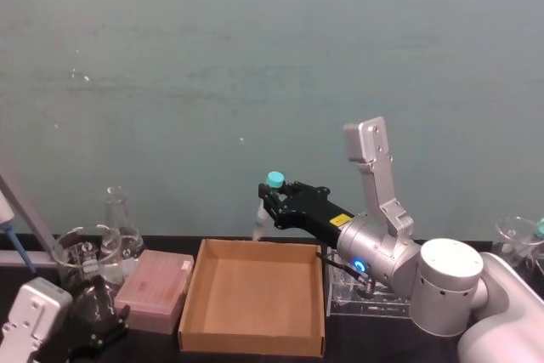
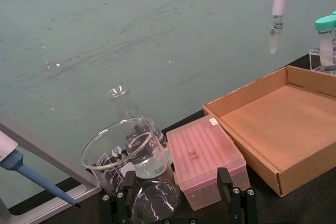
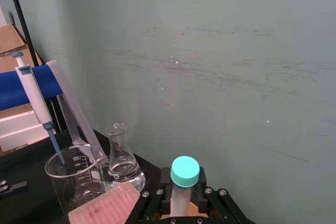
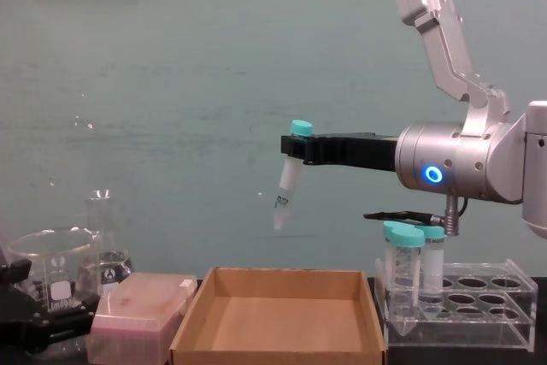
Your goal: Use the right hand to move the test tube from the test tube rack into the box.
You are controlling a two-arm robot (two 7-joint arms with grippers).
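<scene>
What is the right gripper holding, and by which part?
The right hand holds the test tube just below its teal cap, with the tip hanging down in the air.

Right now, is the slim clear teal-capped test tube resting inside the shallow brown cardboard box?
No, the black right gripper holds the test tube in the air above the cardboard box.

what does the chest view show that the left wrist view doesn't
Chest view: the right tool shut on the test tube under its teal cap, plus the arm's blue ring light. Left wrist view: a pipette, and the left tool standing open by the beaker. Both: the tube hanging above the box, the pink box, the rack.
</scene>
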